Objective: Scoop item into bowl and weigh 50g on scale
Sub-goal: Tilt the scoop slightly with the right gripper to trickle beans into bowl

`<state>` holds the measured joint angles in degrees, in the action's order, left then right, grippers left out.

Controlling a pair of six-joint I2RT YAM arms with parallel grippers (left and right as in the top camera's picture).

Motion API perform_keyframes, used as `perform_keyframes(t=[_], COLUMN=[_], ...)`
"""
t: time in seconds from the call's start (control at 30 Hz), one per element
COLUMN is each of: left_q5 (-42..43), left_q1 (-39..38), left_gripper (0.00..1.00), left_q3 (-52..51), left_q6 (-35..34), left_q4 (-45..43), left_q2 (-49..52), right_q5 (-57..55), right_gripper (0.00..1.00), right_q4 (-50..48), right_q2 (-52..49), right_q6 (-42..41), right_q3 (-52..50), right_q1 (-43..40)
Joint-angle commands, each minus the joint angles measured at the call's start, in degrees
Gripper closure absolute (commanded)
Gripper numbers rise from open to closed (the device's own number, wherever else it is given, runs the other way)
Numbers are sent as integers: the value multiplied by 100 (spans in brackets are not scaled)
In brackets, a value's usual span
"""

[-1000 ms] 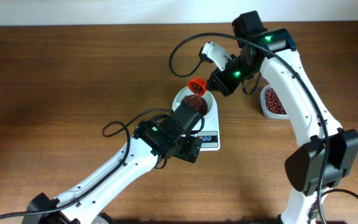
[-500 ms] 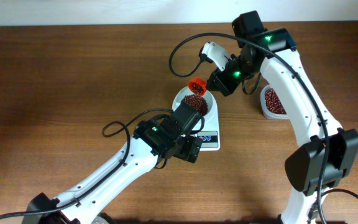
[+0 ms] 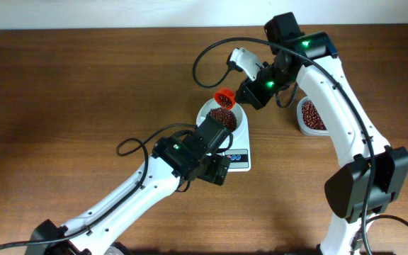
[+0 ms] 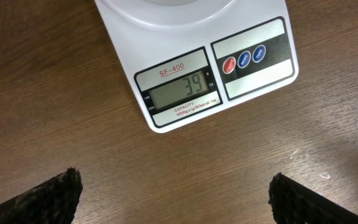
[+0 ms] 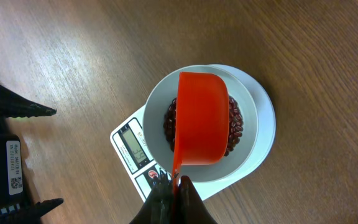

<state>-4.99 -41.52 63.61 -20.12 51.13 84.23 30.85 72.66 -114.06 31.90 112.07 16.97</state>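
Note:
The white scale [image 3: 241,161] carries the round white bowl [image 3: 207,110], and a mound of dark red-brown beans [image 3: 223,117] lies in it. My right gripper [image 3: 248,91] is shut on the handle of an orange scoop [image 3: 224,96], held tilted over the bowl's far rim. In the right wrist view the scoop [image 5: 201,118] covers most of the beans [image 5: 235,124] in the bowl [image 5: 156,106]. My left gripper [image 4: 176,199] is wide open and empty, low over the wood just in front of the scale's display [image 4: 178,94], which reads 39.
A clear plastic container [image 3: 312,115] holding more beans stands to the right of the scale, under the right arm. The left arm's black cable [image 3: 129,145] loops over the table to the left of the scale. Bare wood surrounds everything else.

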Motion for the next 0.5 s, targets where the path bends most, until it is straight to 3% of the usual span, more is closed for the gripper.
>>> perform_keyframes(t=[0.0, 0.47], left_q5=[-85, -85], left_q1=[-7, -7], left_gripper=[1, 1], left_q3=[-63, -63], left_q6=[87, 87], left_q4=[-9, -9], left_q2=[11, 11], right_q5=[-11, -946], right_gripper=[96, 96], right_q4=[0, 46], right_q2=[66, 66], right_q6=[26, 173], right_q3=[114, 114], right_q1=[22, 188])
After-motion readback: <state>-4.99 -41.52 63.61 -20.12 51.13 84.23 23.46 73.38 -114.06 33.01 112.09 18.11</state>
